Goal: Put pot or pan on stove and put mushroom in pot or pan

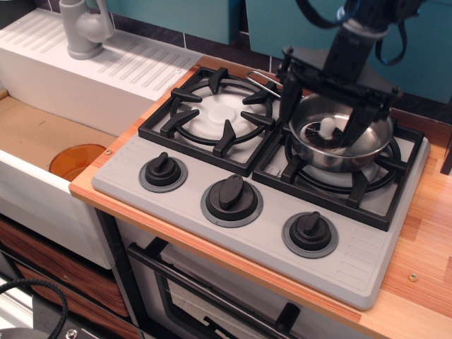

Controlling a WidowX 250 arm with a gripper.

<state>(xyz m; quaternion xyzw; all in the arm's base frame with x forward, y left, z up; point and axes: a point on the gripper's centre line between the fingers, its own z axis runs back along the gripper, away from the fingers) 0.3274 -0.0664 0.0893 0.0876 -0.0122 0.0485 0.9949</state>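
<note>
White sink [42,176], grey faucet [83,28], orange disc [76,160].

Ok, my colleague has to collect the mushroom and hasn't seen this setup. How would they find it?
Start at the grey stove and go to its right-hand burner, where a shiny steel pot sits. The mushroom lies inside: white stem, brown-and-white ribbed cap, unlike the black knobs in front.

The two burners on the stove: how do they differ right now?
The right burner carries the saucepan, with the mushroom lying inside it; the left burner carries nothing, so its white disc shows fully. The gripper hangs open over the right burner, one finger outside the pan's left wall and one inside; nothing is above the left one. Both have black grates set in the same grey stove.
</note>
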